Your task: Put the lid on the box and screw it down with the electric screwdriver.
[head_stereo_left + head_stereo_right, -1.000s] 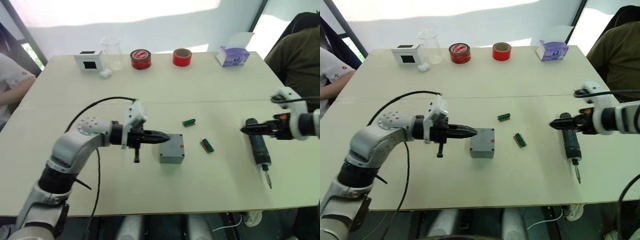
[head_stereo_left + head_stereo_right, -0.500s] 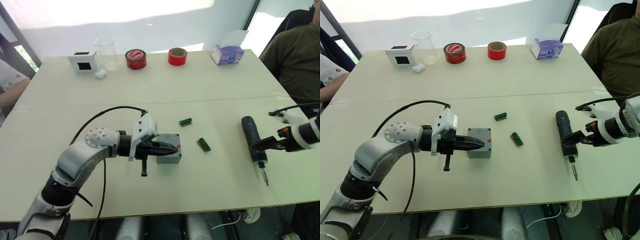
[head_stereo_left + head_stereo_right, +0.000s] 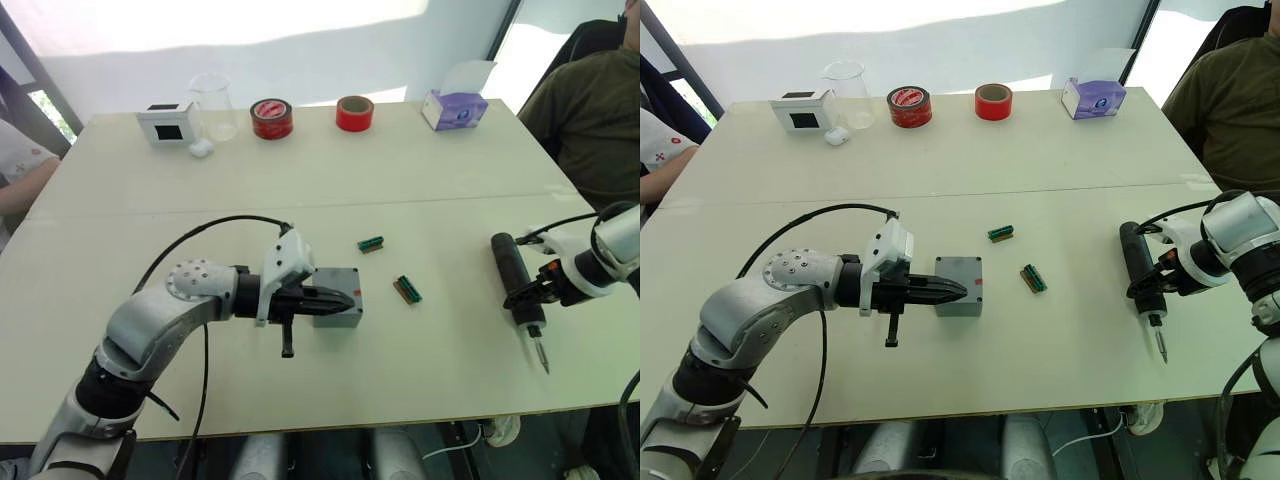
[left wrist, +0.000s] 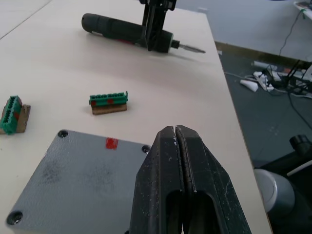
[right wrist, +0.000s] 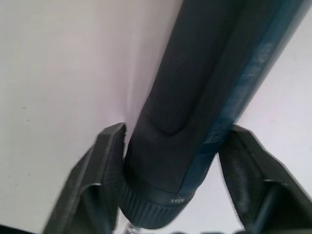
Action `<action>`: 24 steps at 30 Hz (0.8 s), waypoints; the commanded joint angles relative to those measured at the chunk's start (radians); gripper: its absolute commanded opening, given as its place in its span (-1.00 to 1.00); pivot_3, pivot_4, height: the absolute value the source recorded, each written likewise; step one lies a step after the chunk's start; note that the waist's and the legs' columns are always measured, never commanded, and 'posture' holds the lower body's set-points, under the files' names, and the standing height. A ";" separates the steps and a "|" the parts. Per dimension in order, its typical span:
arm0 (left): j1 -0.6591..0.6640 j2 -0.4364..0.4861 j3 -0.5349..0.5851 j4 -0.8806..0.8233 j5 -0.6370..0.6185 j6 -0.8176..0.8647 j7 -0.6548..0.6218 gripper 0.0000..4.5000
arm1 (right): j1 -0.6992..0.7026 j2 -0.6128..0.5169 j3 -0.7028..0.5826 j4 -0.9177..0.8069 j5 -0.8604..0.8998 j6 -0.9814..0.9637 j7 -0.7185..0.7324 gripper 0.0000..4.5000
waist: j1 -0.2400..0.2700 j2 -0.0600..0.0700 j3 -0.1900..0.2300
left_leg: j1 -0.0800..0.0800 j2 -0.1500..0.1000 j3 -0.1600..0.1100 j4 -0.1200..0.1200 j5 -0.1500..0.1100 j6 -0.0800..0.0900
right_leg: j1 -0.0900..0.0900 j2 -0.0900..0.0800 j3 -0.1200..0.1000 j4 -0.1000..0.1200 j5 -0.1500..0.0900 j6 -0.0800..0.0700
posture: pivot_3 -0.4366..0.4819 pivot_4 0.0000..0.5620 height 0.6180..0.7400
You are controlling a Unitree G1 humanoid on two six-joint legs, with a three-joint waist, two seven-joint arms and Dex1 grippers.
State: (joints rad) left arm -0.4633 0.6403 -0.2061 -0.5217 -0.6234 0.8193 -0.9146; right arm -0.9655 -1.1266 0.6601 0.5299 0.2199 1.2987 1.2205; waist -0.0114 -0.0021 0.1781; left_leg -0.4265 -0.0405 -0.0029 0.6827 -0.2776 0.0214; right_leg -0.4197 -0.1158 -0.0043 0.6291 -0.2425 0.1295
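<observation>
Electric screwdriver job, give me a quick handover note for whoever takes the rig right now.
Left gripper: shut, empty, fingertips above the box.
Right gripper: open, fingers straddling the electric screwdriver, which lies on the table at the robot's right; not yet clamped.
Done: lid sits on the box.
Left: clamp and lift the screwdriver, drive the corner screws.

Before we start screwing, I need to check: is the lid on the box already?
On. The lid sits flush on the box, corner screw holes showing. The shut left pincer rests above it.
</observation>
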 commanded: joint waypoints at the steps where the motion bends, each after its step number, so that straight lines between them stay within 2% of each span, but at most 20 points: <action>1: -0.006 0.050 0.037 -0.023 0.014 -0.019 -0.013 -1.00 | -0.007 0.043 0.014 -0.001 -0.027 0.000 0.028 -0.19 | -0.002 -0.001 0.000 | 0.000 0.000 0.000 0.000 0.000 0.000 | 0.000 0.000 0.000 0.000 0.000 0.000 | -0.05 -0.47 1.00; 5: -0.008 0.076 0.042 -0.001 0.019 -0.035 -0.024 -1.00 | -0.004 0.048 0.003 0.000 -0.053 -0.005 0.051 -0.19 | -0.002 -0.001 -0.001 | 0.000 0.000 0.000 0.000 0.000 0.000 | 0.000 0.000 0.000 0.000 0.000 0.000 | -0.05 -0.47 1.00; 6: -0.014 0.085 0.055 0.016 0.019 -0.042 -0.032 -1.00 | -0.024 0.064 -0.036 0.035 -0.059 -0.018 0.027 -0.19 | -0.002 -0.001 -0.001 | 0.000 0.000 0.000 0.000 0.000 0.000 | 0.000 0.000 0.000 0.000 0.000 0.000 | -0.05 -0.47 1.00; 9: -0.042 0.109 0.115 0.091 0.011 -0.058 -0.055 -1.00 | -0.096 0.109 -0.230 0.145 -0.089 -0.221 -0.157 -0.19 | -0.014 -0.005 -0.001 | 0.001 0.001 0.000 0.000 0.000 -0.001 | 0.001 0.001 0.000 0.000 0.000 0.000 | -0.05 -0.47 1.00; 12: -0.056 0.142 0.108 0.161 0.064 -0.091 -0.070 -1.00 | -0.118 0.159 -0.478 0.128 -0.010 -0.289 -0.292 -0.19 | -0.022 0.003 0.003 | 0.001 0.000 0.002 0.000 0.001 -0.002 | -0.001 0.000 0.002 0.002 0.001 0.000 | -0.05 -0.47 1.00; 14: -0.069 0.148 0.105 0.203 0.077 -0.107 -0.081 -1.00 | -0.062 0.184 -0.660 -0.009 0.053 -0.368 -0.366 -0.19 | -0.013 0.004 0.003 | 0.000 0.000 0.002 -0.002 0.004 -0.008 | -0.004 0.000 0.002 0.003 0.000 0.000 | -0.05 -0.47 1.00; 16: -0.087 0.131 0.117 0.237 0.059 -0.106 -0.088 -1.00 | 0.043 0.257 -0.867 -0.223 0.128 -0.439 -0.461 -0.19 | -0.004 0.004 0.004 | -0.002 0.001 0.002 -0.005 0.005 -0.009 | -0.007 0.001 0.002 0.003 0.000 0.001 | -0.05 -0.47 1.00; 18: -0.106 0.116 0.111 0.273 0.065 -0.118 -0.099 -1.00 | 0.177 0.411 -1.057 -0.504 0.230 -0.494 -0.566 -0.19 | 0.003 0.004 0.003 | -0.003 0.002 0.001 -0.007 0.005 -0.009 | -0.007 0.002 0.001 0.002 0.000 0.001 | -0.05 -0.47 1.00; 21: -0.120 0.095 0.106 0.318 0.073 -0.137 -0.114 -1.00 | 0.306 0.617 -1.149 -0.773 0.295 -0.513 -0.737 -0.19 | 0.012 0.003 0.003 | -0.005 0.001 -0.001 -0.006 0.006 -0.010 | -0.007 0.001 0.000 0.002 0.000 0.001 | -0.05 -0.47 1.00; 24: -0.135 0.074 0.097 0.348 0.080 -0.147 -0.119 -1.00 | 0.399 0.774 -1.118 -0.990 0.366 -0.534 -0.826 -0.19 | 0.023 0.003 0.003 | -0.005 -0.001 -0.001 -0.001 0.005 -0.009 | -0.005 0.000 0.000 0.003 0.000 0.001 | -0.05 -0.47 1.00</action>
State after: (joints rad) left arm -0.5721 0.7238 -0.1231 -0.1783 -0.5509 0.6899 -1.0258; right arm -0.5685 -0.3887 -0.4404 -0.2837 0.5208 0.8086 0.4504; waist 0.0117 0.0012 0.1814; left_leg -0.4315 -0.0425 -0.0036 0.6822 -0.2723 0.0122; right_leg -0.4247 -0.1167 -0.0038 0.6321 -0.2423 0.1303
